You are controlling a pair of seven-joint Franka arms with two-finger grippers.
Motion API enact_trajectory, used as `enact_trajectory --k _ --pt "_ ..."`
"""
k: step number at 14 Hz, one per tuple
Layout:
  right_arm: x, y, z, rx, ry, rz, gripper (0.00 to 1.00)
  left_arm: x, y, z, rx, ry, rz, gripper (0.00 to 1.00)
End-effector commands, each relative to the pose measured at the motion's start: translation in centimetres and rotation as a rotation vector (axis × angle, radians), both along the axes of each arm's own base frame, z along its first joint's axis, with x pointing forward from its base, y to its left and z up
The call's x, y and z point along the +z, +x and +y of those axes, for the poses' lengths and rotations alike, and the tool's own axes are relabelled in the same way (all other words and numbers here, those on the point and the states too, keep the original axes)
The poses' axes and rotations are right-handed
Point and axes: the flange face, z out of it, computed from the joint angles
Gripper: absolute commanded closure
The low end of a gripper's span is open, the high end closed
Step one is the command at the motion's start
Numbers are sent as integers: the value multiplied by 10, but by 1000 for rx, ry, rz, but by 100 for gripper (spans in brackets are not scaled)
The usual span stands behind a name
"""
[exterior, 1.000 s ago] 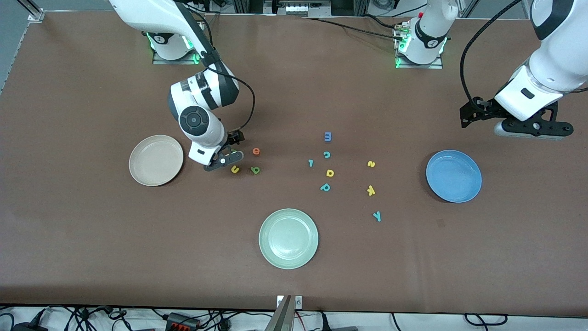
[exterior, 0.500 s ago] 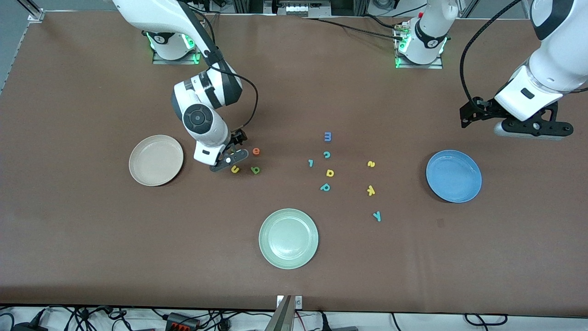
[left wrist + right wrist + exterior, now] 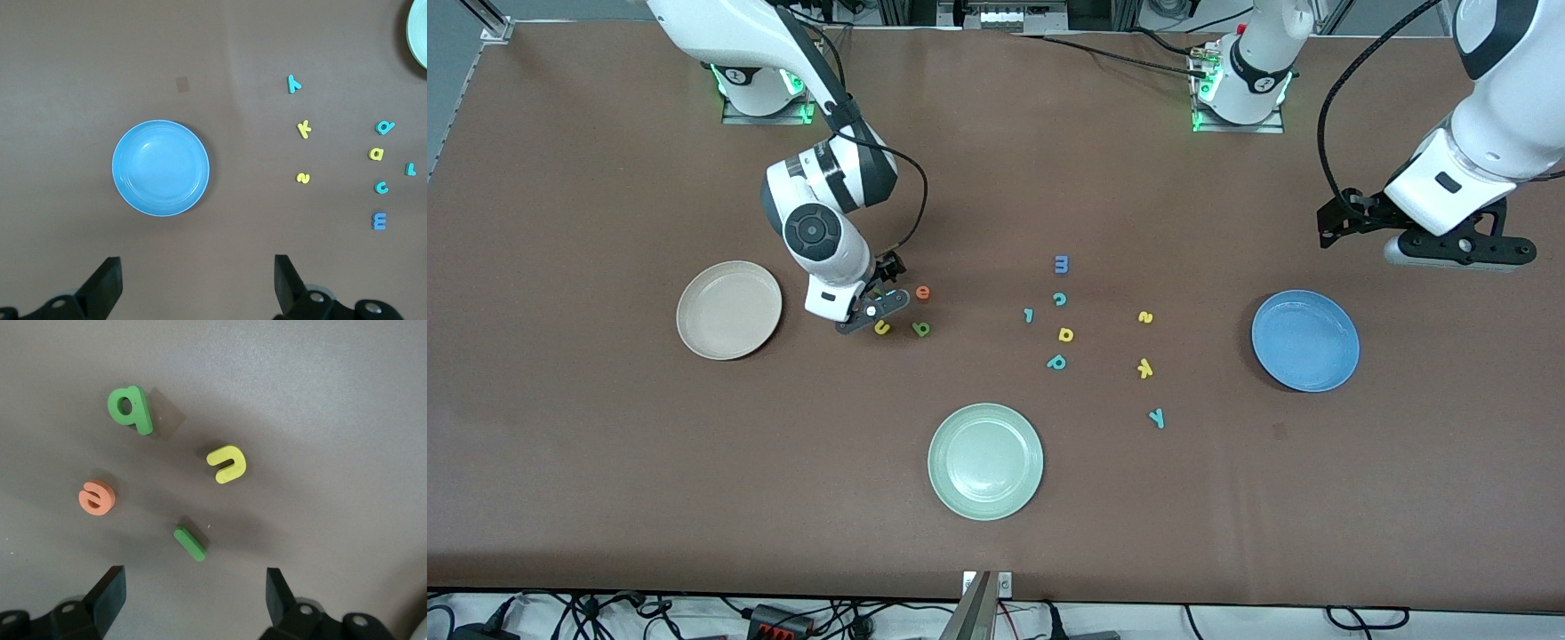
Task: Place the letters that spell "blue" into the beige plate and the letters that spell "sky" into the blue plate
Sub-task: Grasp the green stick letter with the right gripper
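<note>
Brown tabletop, three plates, small foam letters scattered mid-table. Right arm bends down from its base, wrist tilted; right gripper low over the b, u, e and l, jaws wide, nothing held. Beige plate just beside, toward the right arm's end. Left arm waits, left gripper up, wide open, empty, near the blue plate. S, k, y lie between blue plate and table centre.
</note>
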Motion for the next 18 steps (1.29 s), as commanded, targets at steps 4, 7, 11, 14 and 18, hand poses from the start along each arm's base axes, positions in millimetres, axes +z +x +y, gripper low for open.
enact_trajectory --k 4,7,11,14,18 --pt "-19 -1 1 33 -6 6 12 5 2 1 -3 -18 4 0" --pt "-30 -3 1 187 11 22 12 5 3 1 -1 -19 0 0" --pt "-32 -13 16 290 22 27 23 -11 10 -2 -2 -23 23 0" --pt "-44 -12 18 324 28 9 28 -70 27 -32 -56 -15 123 0" --pt "-49 -9 14 366 33 7 34 -146 61 -67 -27 -33 127 0"
